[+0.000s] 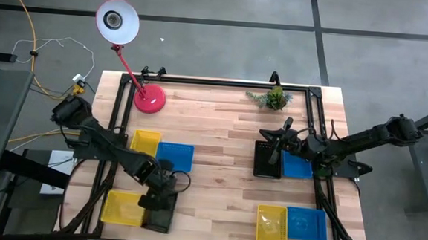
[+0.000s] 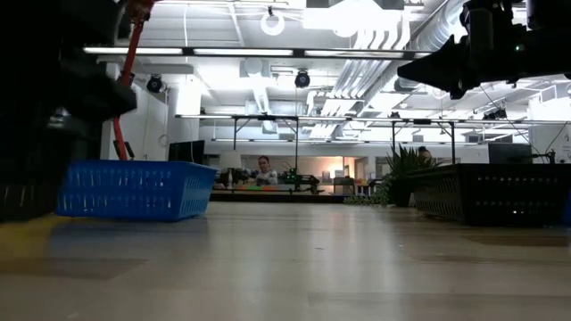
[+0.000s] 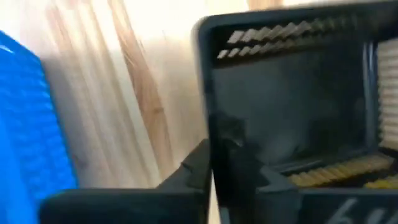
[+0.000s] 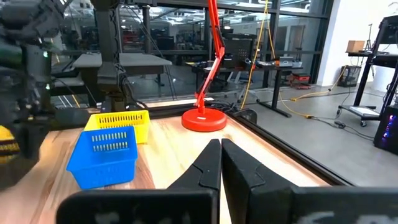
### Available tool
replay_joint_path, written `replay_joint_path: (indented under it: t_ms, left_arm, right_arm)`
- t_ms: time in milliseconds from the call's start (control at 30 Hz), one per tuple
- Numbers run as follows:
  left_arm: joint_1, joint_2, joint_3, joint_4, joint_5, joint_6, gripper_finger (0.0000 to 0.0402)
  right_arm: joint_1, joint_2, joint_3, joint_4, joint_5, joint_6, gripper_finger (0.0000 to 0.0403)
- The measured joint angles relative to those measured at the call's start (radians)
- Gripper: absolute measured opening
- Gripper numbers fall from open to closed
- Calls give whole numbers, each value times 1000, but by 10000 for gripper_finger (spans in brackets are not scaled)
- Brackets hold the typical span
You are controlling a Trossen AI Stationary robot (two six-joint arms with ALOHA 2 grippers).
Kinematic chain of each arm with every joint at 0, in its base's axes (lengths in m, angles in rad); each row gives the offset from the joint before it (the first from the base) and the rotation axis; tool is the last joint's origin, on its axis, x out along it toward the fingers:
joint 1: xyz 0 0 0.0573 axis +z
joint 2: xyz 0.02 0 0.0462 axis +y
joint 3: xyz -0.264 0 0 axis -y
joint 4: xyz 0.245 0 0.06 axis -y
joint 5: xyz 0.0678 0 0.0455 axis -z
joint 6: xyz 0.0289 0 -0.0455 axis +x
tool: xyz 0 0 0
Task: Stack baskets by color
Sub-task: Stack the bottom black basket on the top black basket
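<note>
My left gripper (image 1: 158,198) stands at the table's near left, shut on a black basket (image 3: 292,106). That basket (image 1: 160,215) sits right beside a yellow basket (image 1: 123,208). Farther back lie another yellow basket (image 1: 146,141) and a blue basket (image 1: 176,156). At the right, a second black basket (image 1: 267,159) and a blue one (image 1: 297,165) sit side by side. My right gripper (image 4: 219,163) hangs shut and empty above them, pointing level toward the table's left. A yellow (image 1: 271,226) and a blue basket (image 1: 307,224) lie near the right front. My left gripper pinches one side wall (image 3: 209,118) of the black basket, one finger on the outside and the other inside the hollow. The fingers (image 3: 242,174) come steeply from above, pointing down. Whether the basket is clear of the table does not show.
A red desk lamp (image 1: 148,99) stands at the far left, and a small green plant (image 1: 275,98) at the far edge. A black frame (image 1: 224,82) runs round the table. Bare wood lies in the middle between the two groups of baskets.
</note>
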Motion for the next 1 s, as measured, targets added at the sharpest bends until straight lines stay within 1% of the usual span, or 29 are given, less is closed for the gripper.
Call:
replay_joint_path:
  t_ms: [67, 133, 200, 267, 333, 400, 467, 533, 600, 667, 700, 733, 767, 867, 933, 1000]
  left_arm:
    - [5, -18, 55, -77, -2, 44, 15]
    - [19, -26, 133, -114, -1, 102, 7]
    - [34, -51, 218, -195, -3, 159, 3]
    - [57, -64, 303, -206, -22, 219, 4]
    - [82, -80, 377, -243, -67, 284, 2]
    - [117, -85, 447, -221, -108, 360, 2]
    - [161, -85, 487, -212, -141, 434, 1]
    - [215, -78, 500, -133, -134, 502, 1]
    - [278, -64, 498, -81, -97, 554, 1]
    - [339, -33, 491, 24, -59, 596, 1]
    - [369, -18, 481, 46, -40, 613, 0]
    - [399, 7, 472, 82, -17, 626, 0]
    - [425, 37, 471, 163, 14, 633, 0]
    - [495, 136, 470, 319, 91, 640, 0]
    - [524, 213, 471, 450, 100, 640, 0]
    - [548, 291, 480, 540, 103, 642, 0]
  right_arm:
    - [0, 0, 0, 3, -1, 0, 0]
    - [0, 0, 0, 12, -5, -1, 0]
    - [0, -3, 0, 19, -32, -1, 0]
    - [1, -12, 0, 25, -67, -1, 0]
    - [3, -18, 2, 49, -101, 1, 0]
    - [7, -30, 2, 86, -132, -1, 0]
    - [12, -38, 13, 130, -160, -8, 0]
    - [19, -48, 32, 179, -190, -30, 0]
    - [27, -58, 59, 223, -205, -58, 0]
    - [35, -63, 97, 242, -205, -82, 0]
    - [36, -64, 119, 245, -202, -92, 0]
    - [36, -67, 138, 242, -196, -108, 0]
    - [36, -68, 161, 236, -188, -115, 0]
    - [36, -64, 226, 211, -175, -140, 0]
    - [36, -63, 254, 189, -167, -164, 0]
    - [36, -60, 288, 178, -167, -172, 0]
